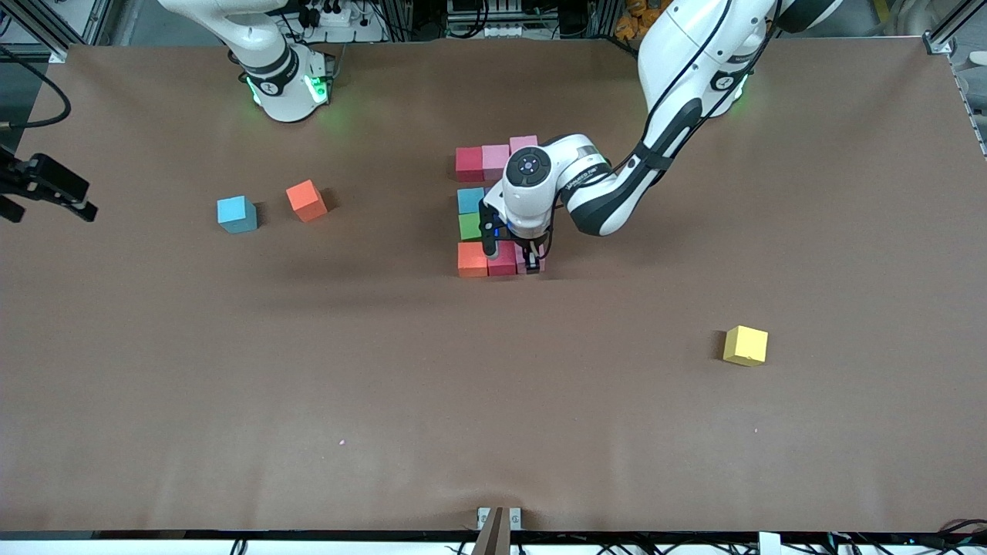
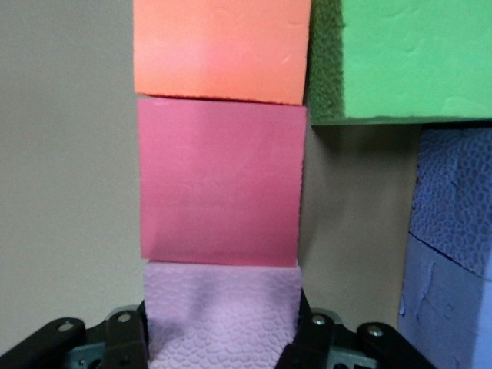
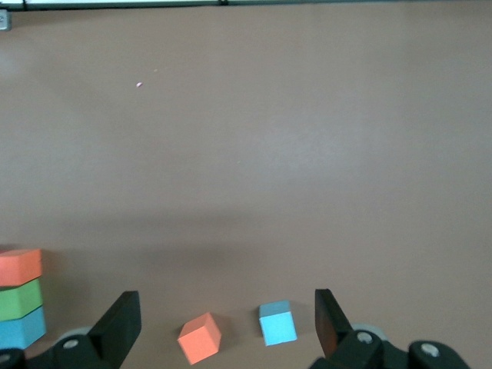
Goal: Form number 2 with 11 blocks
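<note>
My left gripper (image 1: 530, 262) is opening around a pink block (image 2: 223, 315) that rests on the table, in line with a red block (image 2: 219, 181) and an orange block (image 2: 223, 46). This row is the end of the number 2 (image 1: 470, 226) nearest the front camera. Green (image 1: 469, 226) and light blue (image 1: 470, 200) blocks run up to a red (image 1: 469, 163) and two pink blocks (image 1: 496, 160). Two purple blocks (image 2: 453, 200) lie under the left arm. My right gripper (image 3: 224, 307) is open and empty, high over the table.
Loose blocks lie apart from the digit: a light blue one (image 1: 236, 213) and an orange one (image 1: 306, 200) toward the right arm's end, and a yellow one (image 1: 746, 345) toward the left arm's end, nearer the front camera. A grey-brown mount (image 1: 46, 185) sticks in at the table's edge.
</note>
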Action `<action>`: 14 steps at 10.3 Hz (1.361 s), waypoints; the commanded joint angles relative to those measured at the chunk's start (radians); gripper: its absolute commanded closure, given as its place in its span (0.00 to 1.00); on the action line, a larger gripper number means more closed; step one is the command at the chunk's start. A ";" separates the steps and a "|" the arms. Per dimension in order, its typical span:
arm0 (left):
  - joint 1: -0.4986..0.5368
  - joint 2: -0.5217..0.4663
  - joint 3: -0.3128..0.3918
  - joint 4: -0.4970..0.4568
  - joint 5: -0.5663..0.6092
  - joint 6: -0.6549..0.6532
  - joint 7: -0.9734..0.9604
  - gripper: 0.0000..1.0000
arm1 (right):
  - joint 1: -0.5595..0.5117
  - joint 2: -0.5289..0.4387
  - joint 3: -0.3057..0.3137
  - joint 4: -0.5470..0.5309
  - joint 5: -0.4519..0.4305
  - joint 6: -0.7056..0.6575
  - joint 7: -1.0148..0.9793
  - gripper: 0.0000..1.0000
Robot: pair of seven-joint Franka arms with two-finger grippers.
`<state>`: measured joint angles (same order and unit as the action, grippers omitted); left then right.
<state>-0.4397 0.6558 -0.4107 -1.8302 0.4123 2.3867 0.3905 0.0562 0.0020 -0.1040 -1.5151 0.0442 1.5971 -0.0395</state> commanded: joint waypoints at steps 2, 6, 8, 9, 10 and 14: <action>-0.005 0.019 0.003 0.016 0.026 0.003 -0.015 0.00 | 0.004 -0.001 0.010 0.009 0.019 -0.029 -0.003 0.00; 0.003 -0.031 0.000 -0.003 0.028 -0.029 -0.001 0.00 | 0.027 -0.001 0.012 -0.014 -0.058 -0.023 -0.019 0.00; 0.016 -0.065 -0.028 -0.024 0.026 -0.043 -0.001 0.00 | 0.016 0.003 0.010 -0.014 -0.058 -0.017 -0.058 0.00; 0.018 -0.082 -0.030 -0.030 0.026 -0.044 -0.004 0.00 | 0.016 0.001 0.009 -0.014 -0.058 -0.017 -0.062 0.00; 0.019 -0.100 -0.036 -0.035 0.026 -0.044 -0.005 0.00 | 0.016 0.000 0.009 -0.014 -0.058 -0.022 -0.062 0.00; 0.056 -0.195 -0.065 -0.043 -0.001 -0.082 -0.010 0.00 | 0.020 -0.010 0.010 -0.013 -0.058 -0.029 -0.074 0.00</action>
<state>-0.4051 0.5268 -0.4599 -1.8462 0.4123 2.3427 0.3899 0.0759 0.0067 -0.0968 -1.5269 0.0003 1.5780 -0.0950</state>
